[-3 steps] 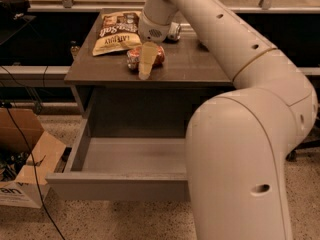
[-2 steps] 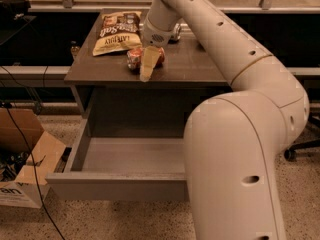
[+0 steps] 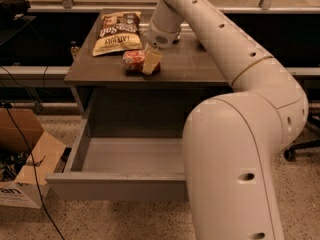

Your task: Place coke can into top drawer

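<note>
- A grey-brown cabinet [image 3: 195, 66] stands on a speckled floor [image 3: 125, 219], seen from above and in front; a long dark shelf runs behind it.
- The drawer [image 3: 115, 186] is pulled well out toward the viewer; it is wide, shallow and grey with a plain flat front; nothing shows inside, though the arm covers its right end.
- The can [image 3: 131, 59] lies on its side on the cabinet top, near the front edge and left of centre; it is red with pale markings; it is not in the drawer.
- A thick cream arm [image 3: 235, 149] fills the right half of the view; it rises from the lower right, bends at a large rounded joint, and reaches back and left over the cabinet top.
- The gripper [image 3: 150, 65] points down at the can's right end, touching it or just beside it; a cream part of it stands in front of the can and hides that end.
- Whether the jaws are wide, narrow or closed on the can cannot be told from this angle.
- A snack bag [image 3: 114, 40], yellow nearer and dark red farther back, lies flat on the top just behind the can, toward the back left corner.
- A cardboard box [image 3: 30, 151] with open flaps sits on the floor left of the drawer, close to its corner.
- A chair base [image 3: 300, 148] shows at the right edge.
</note>
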Available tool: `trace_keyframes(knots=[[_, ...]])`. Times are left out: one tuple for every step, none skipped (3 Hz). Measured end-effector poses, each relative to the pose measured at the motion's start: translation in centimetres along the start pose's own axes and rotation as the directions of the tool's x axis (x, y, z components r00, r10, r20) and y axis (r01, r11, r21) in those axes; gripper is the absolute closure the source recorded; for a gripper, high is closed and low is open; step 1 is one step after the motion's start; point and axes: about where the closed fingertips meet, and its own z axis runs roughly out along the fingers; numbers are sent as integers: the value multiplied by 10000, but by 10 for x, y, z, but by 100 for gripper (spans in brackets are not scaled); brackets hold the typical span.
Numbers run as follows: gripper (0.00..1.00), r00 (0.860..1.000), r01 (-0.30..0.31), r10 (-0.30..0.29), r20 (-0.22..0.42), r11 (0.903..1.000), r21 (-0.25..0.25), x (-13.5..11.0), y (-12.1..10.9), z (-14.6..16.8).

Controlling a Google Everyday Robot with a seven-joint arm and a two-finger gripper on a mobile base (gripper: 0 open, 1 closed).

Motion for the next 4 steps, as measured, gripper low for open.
trace_keyframes(knots=[[69,9999,-81,81,-99,10000,-19,2,5,-9],[93,9998,-180,179,-20,9998,-120,1,19,-18],[100,9940,-410,412,1014,9991,-48,0,59,-38],[100,9736,-1123,1116,1991,9936,-78,6,101,-45]])
